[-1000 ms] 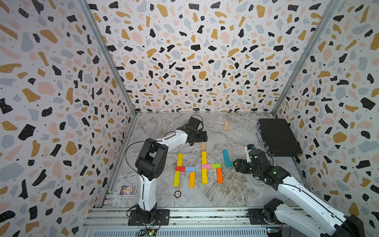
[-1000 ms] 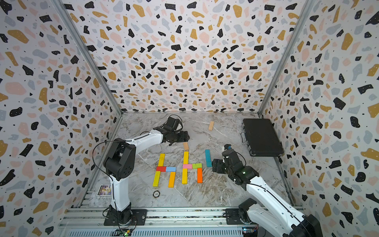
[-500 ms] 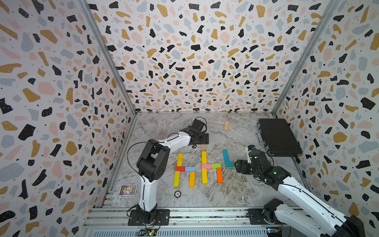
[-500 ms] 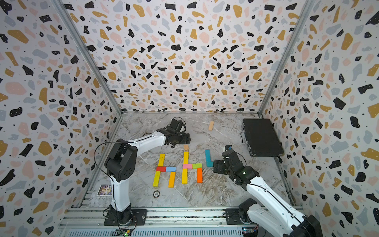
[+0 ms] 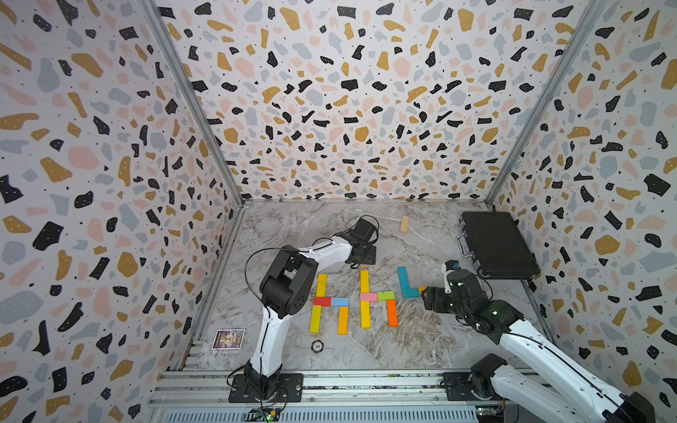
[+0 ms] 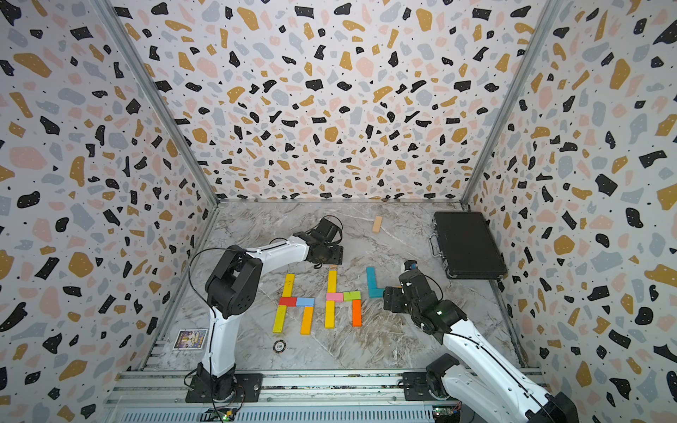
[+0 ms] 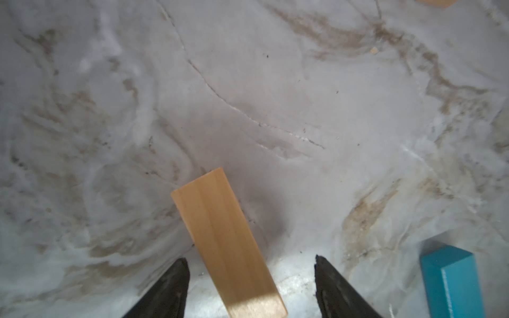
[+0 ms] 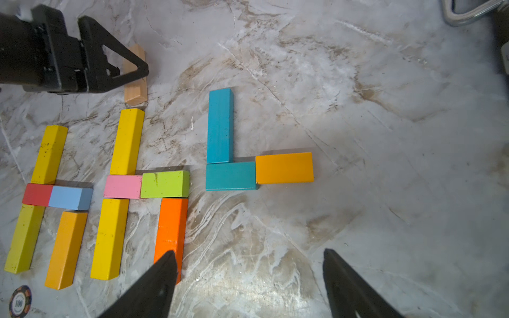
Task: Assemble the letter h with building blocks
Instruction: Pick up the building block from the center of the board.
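Two finished letters of coloured building blocks lie side by side, one starting with a yellow bar [image 5: 321, 285] and one with another yellow bar [image 5: 364, 281]. To their right a long teal block [image 8: 220, 125], a short teal block [image 8: 230, 176] and a short orange-yellow block [image 8: 284, 168] form an L. A plain wood block [image 7: 220, 234] lies just beyond the second letter's top. My left gripper [image 7: 250, 258] is low over it, open, with one jaw on each side and gaps to both. My right gripper [image 8: 249, 251] hangs open and empty, near the L.
A second plain wood block [image 5: 404, 223] lies near the back wall. A shut black case [image 5: 496, 245] sits at the right wall. A round disc marked 100 [image 5: 317, 345] and a small card [image 5: 228, 339] lie near the front edge.
My left gripper has come down over the plain wood block above the second letter. The right arm has barely moved.
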You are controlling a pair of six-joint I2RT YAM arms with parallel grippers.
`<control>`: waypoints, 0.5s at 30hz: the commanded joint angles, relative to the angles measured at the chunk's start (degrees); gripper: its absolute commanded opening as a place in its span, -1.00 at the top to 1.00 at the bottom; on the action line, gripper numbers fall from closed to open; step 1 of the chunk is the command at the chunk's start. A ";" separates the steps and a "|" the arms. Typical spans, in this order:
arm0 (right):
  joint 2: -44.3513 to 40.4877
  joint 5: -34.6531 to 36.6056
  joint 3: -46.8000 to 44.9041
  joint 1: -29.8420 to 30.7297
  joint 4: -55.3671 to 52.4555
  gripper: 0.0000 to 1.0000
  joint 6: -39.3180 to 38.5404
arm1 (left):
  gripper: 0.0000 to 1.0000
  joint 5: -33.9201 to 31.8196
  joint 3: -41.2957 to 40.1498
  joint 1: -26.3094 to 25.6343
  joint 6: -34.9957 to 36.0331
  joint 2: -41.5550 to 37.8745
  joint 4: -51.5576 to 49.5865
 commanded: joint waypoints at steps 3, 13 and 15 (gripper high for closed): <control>-1.77 1.29 -0.80 0.22 -1.50 -0.70 -0.76 | -0.32 -5.10 1.92 -0.50 0.49 1.60 -2.84; -2.02 2.58 -1.57 0.25 -1.25 -0.71 0.17 | 0.58 -1.71 4.63 -0.60 0.29 3.05 -0.10; -2.16 3.73 -1.85 0.24 -1.56 -0.71 1.31 | 0.67 -1.35 6.16 -0.68 -0.26 2.48 0.32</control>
